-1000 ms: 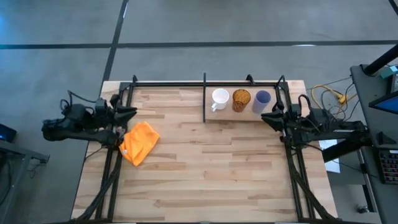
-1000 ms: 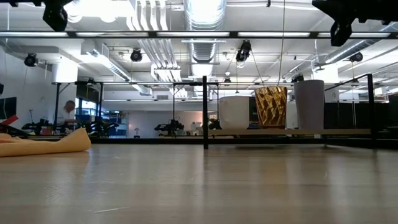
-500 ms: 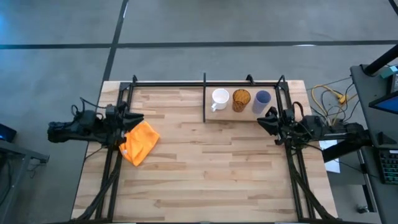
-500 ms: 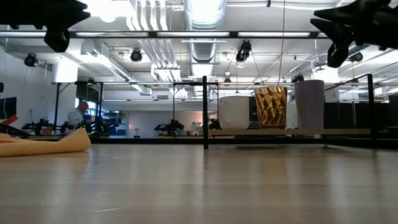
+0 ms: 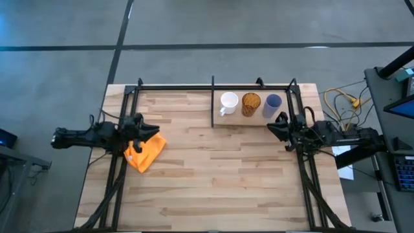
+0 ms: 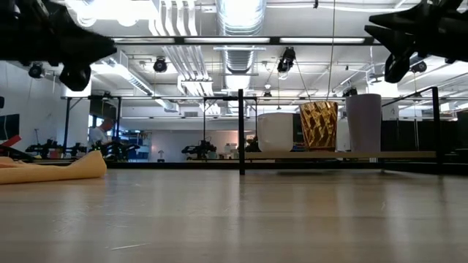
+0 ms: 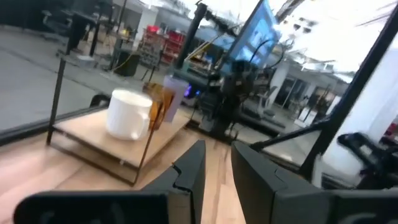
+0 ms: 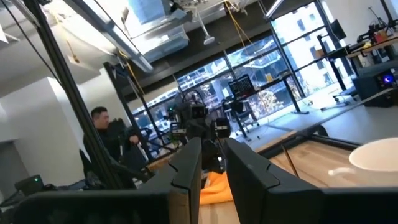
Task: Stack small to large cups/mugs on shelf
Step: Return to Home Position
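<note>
The light wooden shelf (image 5: 246, 119) stands at the table's far right, edged by black rods. On it, standing upright on their bases in a row, are the white mug (image 5: 228, 101), the amber cup (image 5: 251, 103) and the lavender tumbler (image 5: 273, 103). They also show in the low view: mug (image 6: 276, 131), cup (image 6: 319, 126), tumbler (image 6: 364, 122). My right gripper (image 5: 272, 125) hovers just near of the tumbler with a narrow gap between its fingers (image 8: 213, 163), empty. My left gripper (image 5: 154, 127) hovers over the orange cloth, also with a narrow gap (image 7: 217, 165), empty.
An orange cloth (image 5: 145, 147) lies crumpled at the table's left, under my left gripper. A black rod frame (image 5: 194, 86) runs along the far edge and both sides. Bare planks (image 5: 220, 175) fill the middle and near part. A person (image 6: 101, 135) shows in the room behind.
My left gripper has gone toward the table's right edge and come down, now standing over the orange cloth. My right gripper has gone a little toward the table's left and down, then kept still near the tumbler. The cups have not moved.
</note>
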